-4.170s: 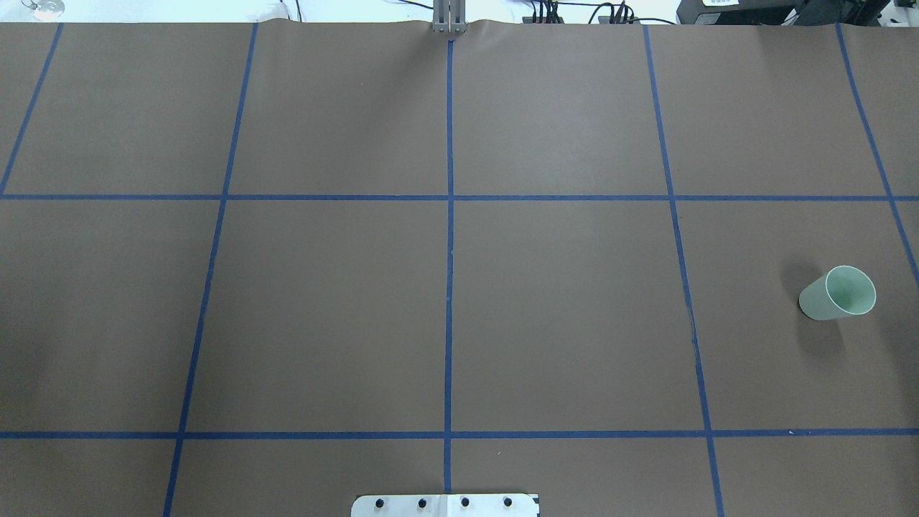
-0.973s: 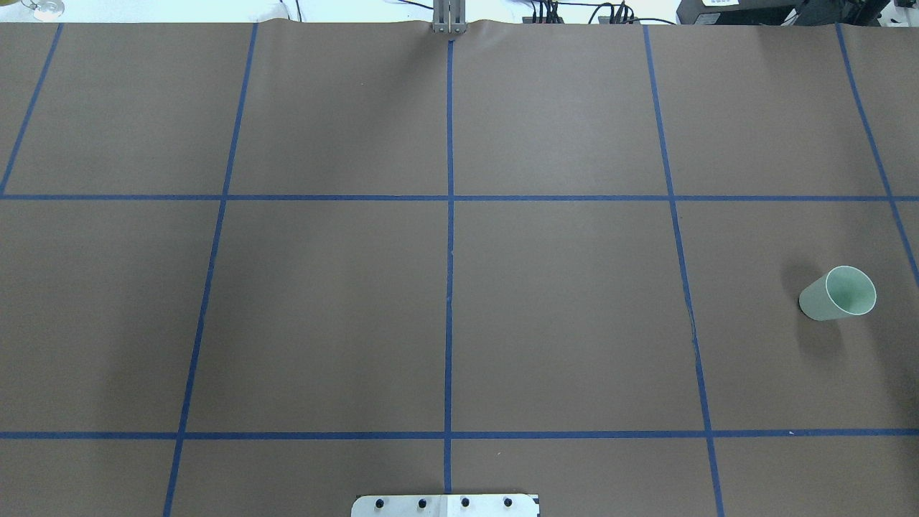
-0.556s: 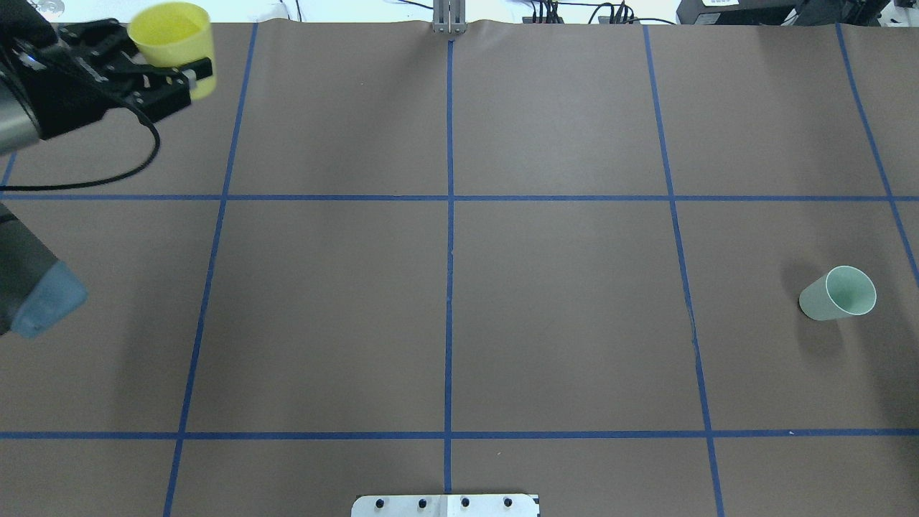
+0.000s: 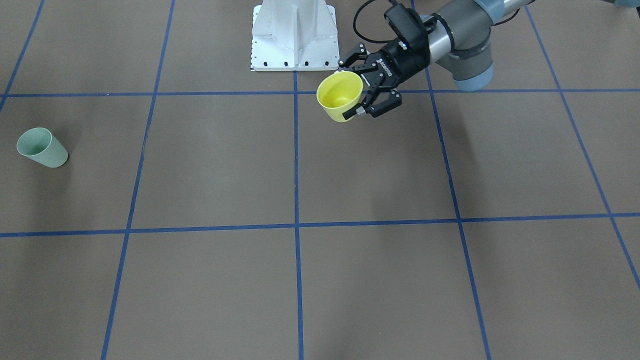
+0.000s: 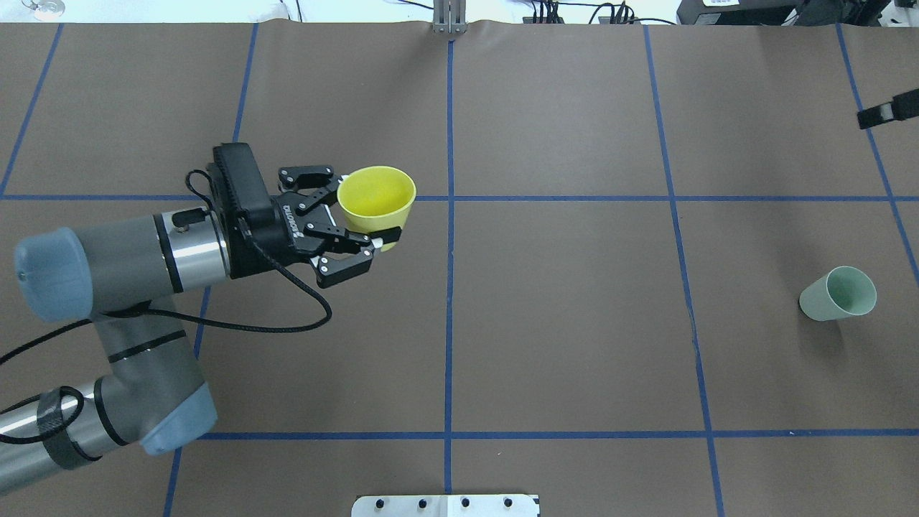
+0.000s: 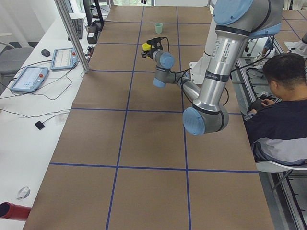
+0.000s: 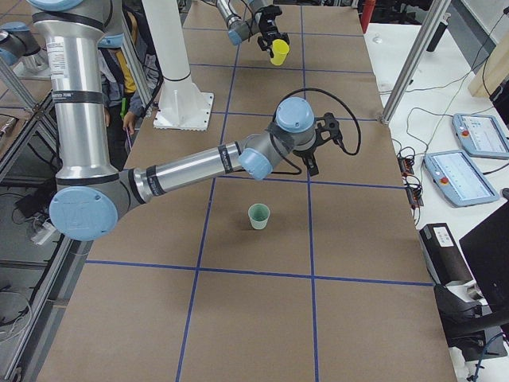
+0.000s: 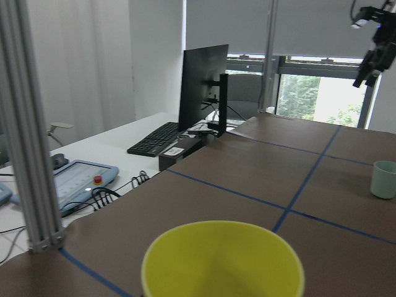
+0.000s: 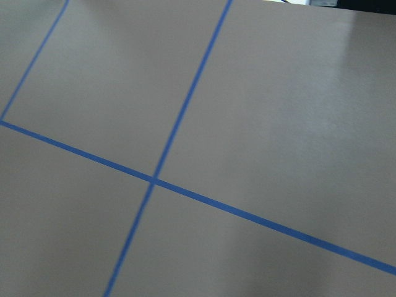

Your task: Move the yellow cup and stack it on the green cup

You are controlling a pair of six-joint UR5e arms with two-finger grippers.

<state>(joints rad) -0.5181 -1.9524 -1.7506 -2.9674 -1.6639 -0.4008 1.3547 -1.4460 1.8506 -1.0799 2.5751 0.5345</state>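
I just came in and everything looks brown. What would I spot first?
The bright yellow cup jumps out first, held up above the brown table by the left pincer, a little to the left of the middle blue line. After that you would spot the pale green cup, standing all alone far over on the robot's right side.

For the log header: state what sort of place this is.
Most likely a robotics lab workcell: a table gridded with blue tape, teach pendants on a side bench, and a monitor with keyboard.
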